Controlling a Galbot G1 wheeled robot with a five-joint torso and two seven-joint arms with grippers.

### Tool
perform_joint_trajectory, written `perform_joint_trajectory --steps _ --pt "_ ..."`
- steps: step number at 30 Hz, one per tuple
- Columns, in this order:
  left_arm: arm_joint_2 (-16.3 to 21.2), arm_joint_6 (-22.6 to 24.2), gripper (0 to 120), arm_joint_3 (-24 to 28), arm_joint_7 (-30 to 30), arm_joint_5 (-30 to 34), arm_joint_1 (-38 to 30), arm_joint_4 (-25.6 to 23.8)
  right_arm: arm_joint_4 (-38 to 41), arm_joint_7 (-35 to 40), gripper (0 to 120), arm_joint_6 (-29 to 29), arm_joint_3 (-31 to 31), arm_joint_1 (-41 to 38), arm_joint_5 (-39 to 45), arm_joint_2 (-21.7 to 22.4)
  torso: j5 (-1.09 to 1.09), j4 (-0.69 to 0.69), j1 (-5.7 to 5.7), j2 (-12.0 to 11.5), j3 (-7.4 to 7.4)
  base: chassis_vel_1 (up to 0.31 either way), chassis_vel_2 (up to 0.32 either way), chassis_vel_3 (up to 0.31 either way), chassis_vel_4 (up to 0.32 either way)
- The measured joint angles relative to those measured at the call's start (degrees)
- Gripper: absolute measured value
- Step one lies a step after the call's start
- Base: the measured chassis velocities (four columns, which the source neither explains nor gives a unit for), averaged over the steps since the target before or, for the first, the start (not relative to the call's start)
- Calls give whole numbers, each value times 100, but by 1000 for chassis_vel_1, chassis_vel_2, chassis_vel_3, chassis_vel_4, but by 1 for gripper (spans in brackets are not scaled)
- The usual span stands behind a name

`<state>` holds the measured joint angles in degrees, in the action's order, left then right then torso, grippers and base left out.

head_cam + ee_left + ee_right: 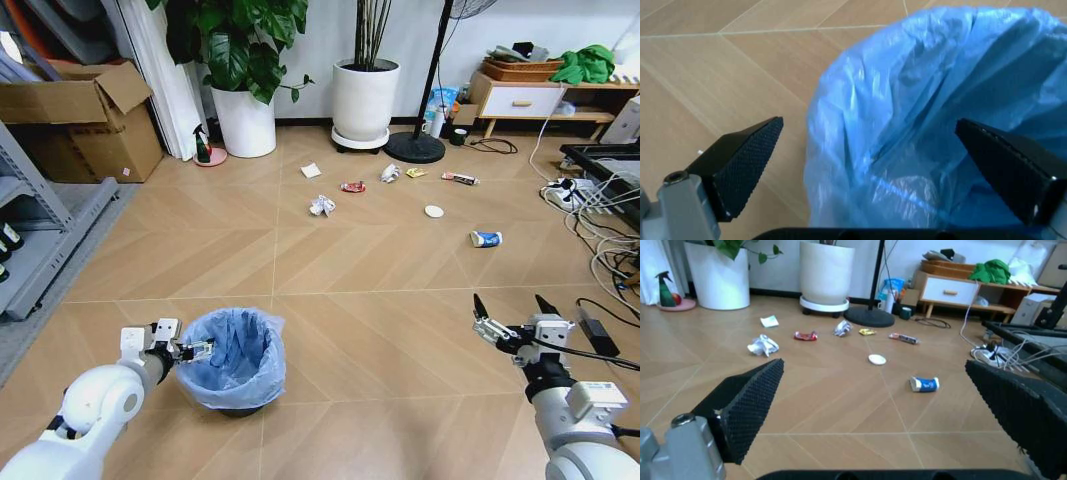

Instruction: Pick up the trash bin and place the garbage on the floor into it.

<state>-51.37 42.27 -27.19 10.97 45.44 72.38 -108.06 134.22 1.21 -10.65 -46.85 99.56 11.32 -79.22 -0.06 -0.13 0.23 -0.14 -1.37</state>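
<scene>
The trash bin [232, 358], a small dark bin lined with a crinkly light-blue bag [920, 100], stands on the floor at the near left. My left gripper [195, 350] is open at the bin's left rim, one finger [740, 165] outside the bag and the other [1010, 170] over the inside. The garbage lies farther out on the floor: a crumpled paper ball [322, 205], a red wrapper [352, 187], a white disc [434, 211] and a blue-white carton [486, 239]. My right gripper [510, 318] hangs open at the near right, holding nothing, with the carton [925, 384] ahead of it.
Two white plant pots [364, 98] and a fan's round base [415, 147] stand along the back wall. A cardboard box [80, 120] and a grey shelf [40, 230] are at the left. Cables and a power strip [565, 190] crowd the right side. A green spray bottle [202, 145] stands by the left pot.
</scene>
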Motion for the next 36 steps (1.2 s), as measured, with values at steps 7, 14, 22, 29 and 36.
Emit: perform_joint_trajectory --steps 7,14,22,29,36 --pt "57 -6 100 236 -99 -27 -299 442 -35 21 100 5 2 4 -18 -6 0 0 0 0 0 0 0 0 0" --pt "183 -9 100 346 -144 -58 -303 633 -57 43 100 5 1 -12 -18 2 0 0 0 0 0 0 0 0 0" --pt "216 -18 98 408 -335 -84 -368 836 -77 40 100 84 10 79 -100 -52 3 0 0 0 0 0 0 0 0" --pt "218 -29 76 424 -401 -133 -371 878 -64 57 100 86 12 73 -105 -29 1 0 0 0 1 0 0 0 0" --pt "211 -24 53 430 -392 -157 -290 872 -74 65 100 93 12 95 -108 -26 -1 0 0 0 0 0 0 0 0"
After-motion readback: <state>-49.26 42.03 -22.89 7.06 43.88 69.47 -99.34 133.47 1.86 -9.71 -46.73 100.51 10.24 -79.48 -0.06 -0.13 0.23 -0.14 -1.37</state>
